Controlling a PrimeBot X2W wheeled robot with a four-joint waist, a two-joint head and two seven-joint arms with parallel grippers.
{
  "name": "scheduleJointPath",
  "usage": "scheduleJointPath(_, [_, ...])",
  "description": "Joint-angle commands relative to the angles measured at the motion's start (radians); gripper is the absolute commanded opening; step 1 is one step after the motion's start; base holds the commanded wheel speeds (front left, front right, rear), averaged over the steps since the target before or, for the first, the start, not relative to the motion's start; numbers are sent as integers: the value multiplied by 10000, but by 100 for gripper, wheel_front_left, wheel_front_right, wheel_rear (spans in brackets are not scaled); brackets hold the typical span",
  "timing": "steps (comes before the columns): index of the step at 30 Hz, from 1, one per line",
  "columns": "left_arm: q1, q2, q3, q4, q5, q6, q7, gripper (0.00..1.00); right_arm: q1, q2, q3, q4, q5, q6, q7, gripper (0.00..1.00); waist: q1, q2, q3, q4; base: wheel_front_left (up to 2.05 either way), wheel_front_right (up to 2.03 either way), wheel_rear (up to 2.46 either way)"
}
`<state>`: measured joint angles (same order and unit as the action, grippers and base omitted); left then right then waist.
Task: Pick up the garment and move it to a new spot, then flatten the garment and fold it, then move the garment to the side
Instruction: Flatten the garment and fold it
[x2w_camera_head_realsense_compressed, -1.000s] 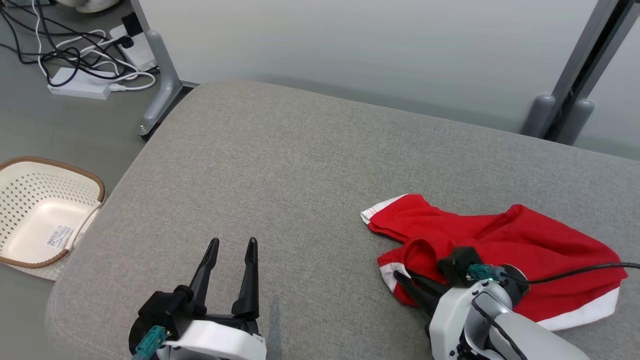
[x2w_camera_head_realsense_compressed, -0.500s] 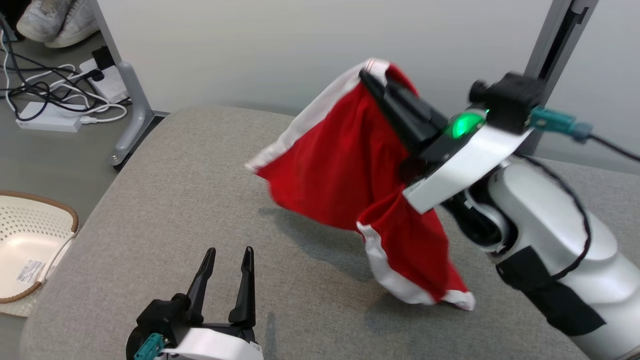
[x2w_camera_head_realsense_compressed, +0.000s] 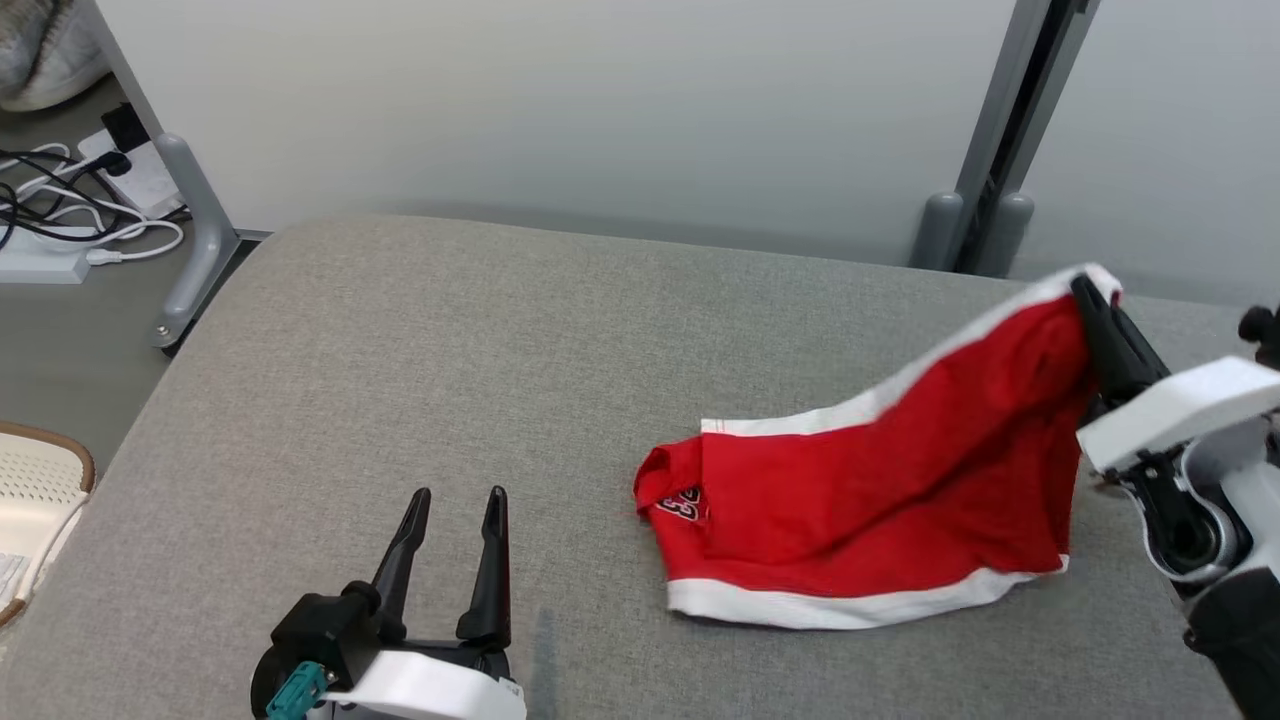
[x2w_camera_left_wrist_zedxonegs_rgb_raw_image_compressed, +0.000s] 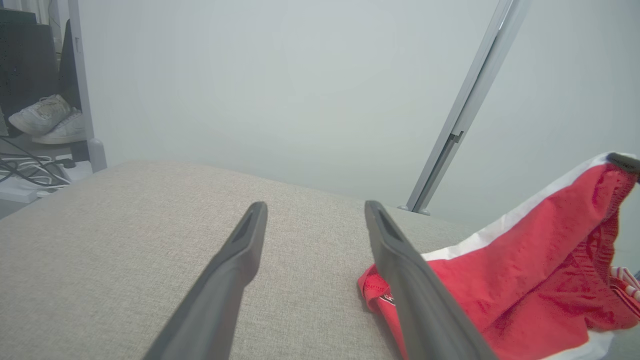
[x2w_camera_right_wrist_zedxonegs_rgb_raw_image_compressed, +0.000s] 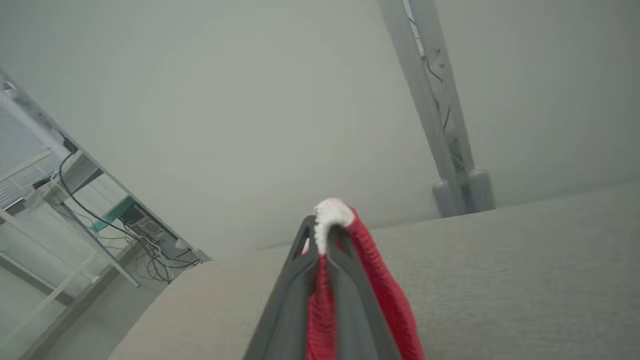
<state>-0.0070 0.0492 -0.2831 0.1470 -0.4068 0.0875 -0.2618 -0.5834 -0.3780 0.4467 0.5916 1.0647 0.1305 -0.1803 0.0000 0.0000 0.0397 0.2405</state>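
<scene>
Nearest, the left pincer (x2w_camera_head_realsense_compressed: 458, 492) is held well above the grey tabletop (x2w_camera_head_realsense_compressed: 450, 350), fingers spread and empty. Beyond it to the right lies the garment (x2w_camera_head_realsense_compressed: 880, 500): red cloth with white trim and a small emblem (x2w_camera_head_realsense_compressed: 684, 507) at its left end. Its long axis runs left to right, the left end flat on the tabletop and the right corner held up. The right pincer (x2w_camera_head_realsense_compressed: 1088, 290) pinches that white-edged corner. A grey post (x2w_camera_head_realsense_compressed: 985, 230) stands farthest.

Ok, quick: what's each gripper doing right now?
Left gripper: jaws open, holding nothing.
Right gripper: jaws shut on the red garment at its white-trimmed edge, holding that corner raised.
</scene>
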Motion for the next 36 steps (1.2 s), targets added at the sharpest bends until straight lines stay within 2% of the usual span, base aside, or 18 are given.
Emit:
scheduleJointPath(1, [-139, 36, 16, 41, 44, -51, -36, 100, 164, -130, -145, 597, 102, 2, 128, 0, 0, 0, 136, -92, 0, 0, 0])
scheduleJointPath(3, [-236, 34, 22, 64, 67, -81, -36, 100, 239, -200, -163, 1467, 93, 4, 310, 0, 0, 0, 234, -117, 0, 0, 0])
scheduleJointPath(4, [-269, 36, 10, 84, 81, -92, -36, 100, 216, -267, -98, 1891, -76, 4, 306, 11, 0, 0, 287, -120, 0, 0, 0])
scheduleJointPath(5, [-295, 34, 0, 98, 92, -97, -36, 100, 164, -279, -35, 2226, -202, 4, 254, 47, 0, 0, 319, -121, 0, 0, 0])
scheduleJointPath(6, [-299, 34, -11, 104, 99, -115, -36, 100, 122, -227, -30, 2619, -227, 2, 314, 100, 0, 0, 345, -122, 0, 0, 0])
scheduleJointPath(12, [-316, 34, 46, 154, 115, -140, -36, 100, -317, -50, 82, 4223, -532, 2, 645, 100, 0, 0, 362, -185, 0, 0, 0])
scheduleJointPath(18, [-259, 34, 61, 165, 153, -88, -36, 100, -700, -197, 522, 4579, -1008, 2, 966, 100, 0, 0, 228, -397, 0, 0, 0])
scheduleJointPath(21, [-252, 36, 92, 119, 172, -86, -36, 100, -927, -354, 761, 4548, -1401, 2, 727, 100, 0, 0, 123, -557, 0, 0, 0])
scheduleJointPath(26, [-111, 36, 210, 38, 190, -56, -36, 100, -988, -520, 958, 3799, -2000, 2, -381, 100, 0, 0, -79, -818, 0, 0, 0])
scheduleJointPath(30, [-8, 36, 234, -11, 210, -65, -36, 100, -446, -567, 602, 2938, -2522, 2, -815, 100, 0, 0, -197, -1002, 0, 0, 0])
scheduleJointPath(33, [8, 34, 248, -64, 206, -59, -36, 100, 201, -463, -187, 1902, -3209, 2, -858, 100, 0, 0, -217, -1129, 0, 0, 0])
scheduleJointPath(36, [24, 34, 222, -74, 208, -91, -36, 100, 1496, 30, -1279, 798, -3859, 2, -853, 100, 0, 0, -219, -1198, 0, 0, 0])
